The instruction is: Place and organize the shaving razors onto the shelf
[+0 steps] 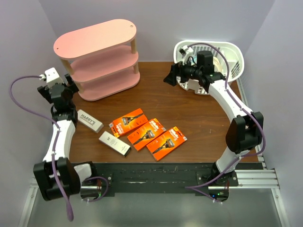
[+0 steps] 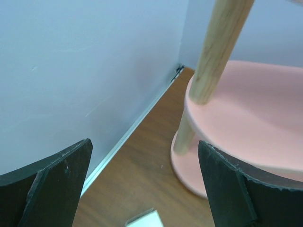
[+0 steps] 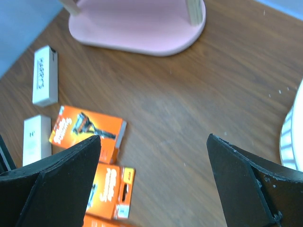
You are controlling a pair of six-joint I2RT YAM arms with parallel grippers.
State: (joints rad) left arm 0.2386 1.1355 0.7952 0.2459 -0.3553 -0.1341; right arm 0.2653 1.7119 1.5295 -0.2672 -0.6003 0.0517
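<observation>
Well apart from both spread jaws lie razor packs (image 1: pixel 146 134).

3 orange razor packs (image 1: pixel 146 134) lying flat, 2 whitish boxes (image 1: pixel 90 120) beside them, pink 3-tier shelf (image 1: pixel 97 42) upright behind

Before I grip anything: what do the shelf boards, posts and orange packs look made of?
Shelf boards: even matte pink, likely painted wood or fibreboard. Posts: bare pale wood, grain visible. Orange packs: flat printed card, probably; any plastic cover is unclear.
</observation>
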